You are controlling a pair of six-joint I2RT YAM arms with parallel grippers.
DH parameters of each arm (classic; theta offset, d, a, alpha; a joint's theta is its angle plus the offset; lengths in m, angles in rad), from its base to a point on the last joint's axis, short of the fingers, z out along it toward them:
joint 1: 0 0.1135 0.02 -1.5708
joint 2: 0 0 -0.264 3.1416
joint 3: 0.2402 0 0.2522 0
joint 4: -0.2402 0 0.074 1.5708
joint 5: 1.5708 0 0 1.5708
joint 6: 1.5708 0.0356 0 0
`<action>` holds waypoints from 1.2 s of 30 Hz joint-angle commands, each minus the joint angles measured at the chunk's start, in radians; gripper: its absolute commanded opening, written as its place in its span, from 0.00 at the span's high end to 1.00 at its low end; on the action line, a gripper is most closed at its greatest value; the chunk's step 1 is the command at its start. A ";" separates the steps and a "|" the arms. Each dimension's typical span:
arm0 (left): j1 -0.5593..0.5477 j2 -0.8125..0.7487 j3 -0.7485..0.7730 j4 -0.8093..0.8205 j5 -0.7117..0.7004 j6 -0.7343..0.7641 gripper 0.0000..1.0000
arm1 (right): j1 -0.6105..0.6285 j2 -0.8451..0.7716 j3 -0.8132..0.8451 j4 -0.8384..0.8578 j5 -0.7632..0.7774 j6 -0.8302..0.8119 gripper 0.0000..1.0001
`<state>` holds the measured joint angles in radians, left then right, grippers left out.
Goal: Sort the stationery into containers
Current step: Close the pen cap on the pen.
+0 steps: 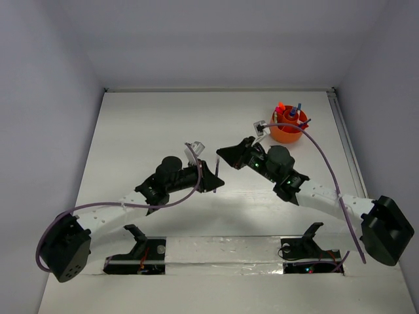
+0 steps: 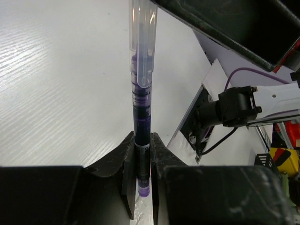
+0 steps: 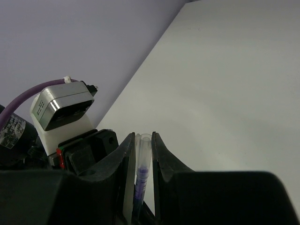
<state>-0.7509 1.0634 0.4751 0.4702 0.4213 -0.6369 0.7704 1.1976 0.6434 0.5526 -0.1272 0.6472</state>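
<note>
The left gripper (image 2: 142,140) has its jaws pinched on the base of the purple pen (image 2: 140,89), the right gripper (image 3: 144,138) on its clear cap. The left should release fully before the right carries it to the cup (image 1: 286,136).

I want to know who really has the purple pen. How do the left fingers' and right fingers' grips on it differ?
The left fingers pinch the purple pen near its purple end; the right fingers close on its clear cap. Most of the pen sticks out past the left fingers; only the cap's tip clears the right fingers. Both pairs grip the same pen.
</note>
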 commanded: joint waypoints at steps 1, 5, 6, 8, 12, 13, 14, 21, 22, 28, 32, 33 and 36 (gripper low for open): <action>0.045 -0.052 0.148 0.183 -0.121 0.023 1.00 | 0.095 0.023 -0.095 -0.135 -0.172 -0.018 1.00; 0.065 -0.062 0.192 0.171 -0.130 0.039 1.00 | 0.130 0.039 -0.172 -0.063 -0.163 0.041 1.00; 0.077 -0.062 0.210 0.171 -0.130 0.040 1.00 | 0.130 0.040 -0.186 -0.036 -0.158 0.051 1.00; 0.087 -0.060 0.226 0.179 -0.130 0.040 1.00 | 0.141 0.042 -0.227 -0.016 -0.146 0.081 1.00; 0.097 -0.040 0.280 0.182 -0.130 0.051 1.00 | 0.161 0.030 -0.287 0.033 -0.132 0.117 1.00; 0.107 -0.036 0.289 0.182 -0.127 0.052 1.00 | 0.161 0.028 -0.295 0.035 -0.131 0.120 1.00; 0.107 -0.028 0.296 0.182 -0.125 0.052 1.00 | 0.161 0.028 -0.301 0.038 -0.134 0.129 1.00; 0.107 0.023 0.342 0.188 -0.108 0.057 1.00 | 0.214 0.054 -0.307 0.044 -0.150 0.143 1.00; 0.107 0.024 0.344 0.189 -0.111 0.057 1.00 | 0.214 0.050 -0.312 0.046 -0.149 0.144 1.00; 0.107 0.079 0.341 0.214 -0.085 0.043 1.00 | 0.276 0.037 -0.272 0.018 -0.146 0.140 1.00; 0.107 0.086 0.303 0.242 -0.067 0.029 1.00 | 0.276 -0.015 -0.254 -0.022 -0.076 0.140 1.00; 0.107 0.084 0.277 0.251 -0.062 0.020 1.00 | 0.276 -0.032 -0.246 -0.055 -0.048 0.149 1.00; 0.107 0.064 0.206 0.258 -0.042 0.008 1.00 | 0.276 -0.119 -0.229 -0.152 0.157 0.204 0.89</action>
<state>-0.6506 1.1831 0.6464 0.3676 0.4252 -0.6106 0.9844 1.1351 0.4152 0.6464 0.0719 0.7994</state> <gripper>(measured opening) 0.084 0.031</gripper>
